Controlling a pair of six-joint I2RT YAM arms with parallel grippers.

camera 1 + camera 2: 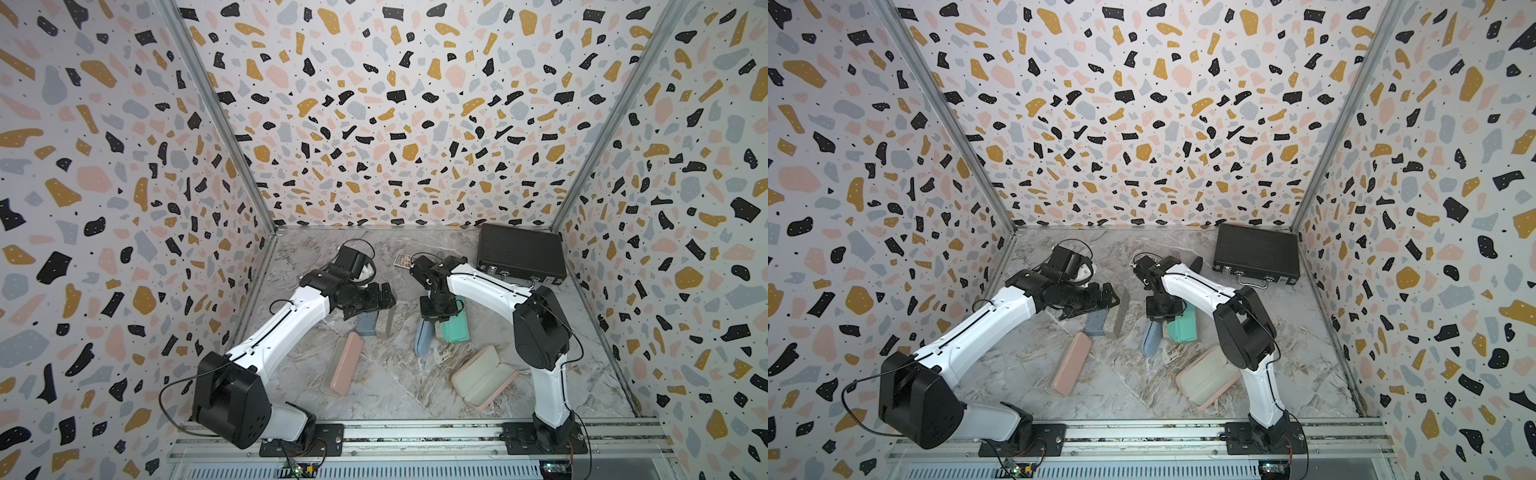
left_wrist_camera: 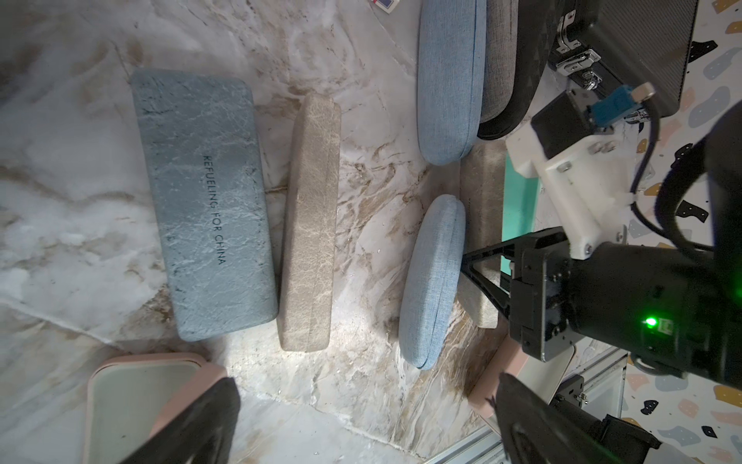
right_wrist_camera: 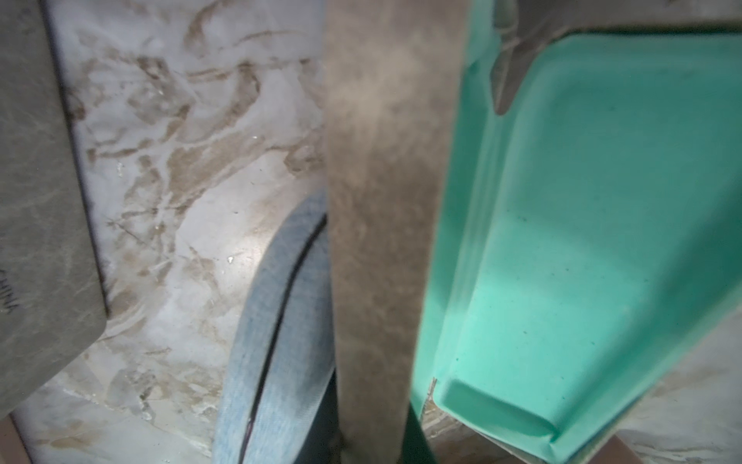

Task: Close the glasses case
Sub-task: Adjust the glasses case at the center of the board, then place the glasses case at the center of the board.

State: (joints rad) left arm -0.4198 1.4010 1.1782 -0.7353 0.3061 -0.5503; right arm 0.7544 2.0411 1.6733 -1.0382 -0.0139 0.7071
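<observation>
The glasses case (image 1: 455, 330) (image 1: 1183, 328) lies open mid-table, tan outside with a teal lining (image 3: 582, 225). Its tan flap (image 3: 381, 241) (image 2: 480, 193) runs between the jaws of my right gripper (image 3: 373, 436) (image 1: 434, 318) (image 1: 1163, 318), which is shut on it from above. My left gripper (image 2: 361, 426) (image 1: 386, 297) (image 1: 1108, 297) hovers open to the left of that, over two other cases, with nothing between its fingers (image 2: 200, 426).
A light blue fabric case (image 1: 424, 340) (image 2: 433, 281) touches the held case. A grey-blue case (image 2: 204, 209) and a beige case (image 2: 309, 225) lie under the left arm. Nearer the front lie two open pink cases (image 1: 484, 382). A black briefcase (image 1: 519, 253) fills the back right corner.
</observation>
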